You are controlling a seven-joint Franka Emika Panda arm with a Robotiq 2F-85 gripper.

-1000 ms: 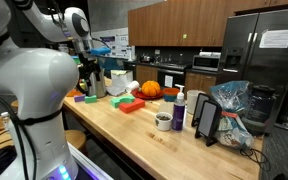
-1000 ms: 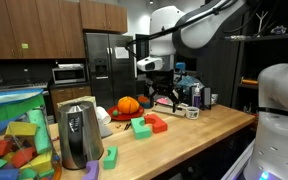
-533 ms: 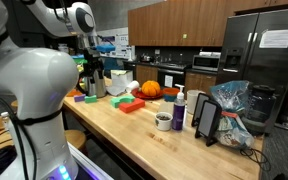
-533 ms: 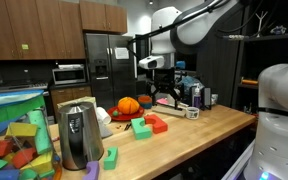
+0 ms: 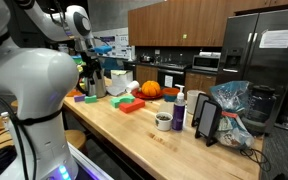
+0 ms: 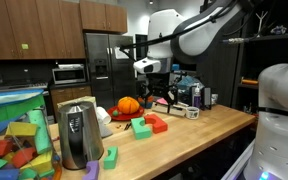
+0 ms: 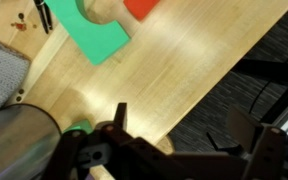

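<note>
Gripper hangs over the pale wooden countertop, fingers spread, nothing between them. Nearest thing is the kettle; the flat green block is lying on the wood just beside a red block. I'd line up square over one edge before descending, staying clear of what's probably the brushed-steel kettle. White sheet on the fridge: unreadable.

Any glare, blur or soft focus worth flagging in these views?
Wrist view: a pale glare band crosses the wooden counter, and the gripper is dark and blurred at the bottom. In an exterior view the white robot body fills the foreground, soft; in an exterior view the kettle carries bright highlights.
</note>
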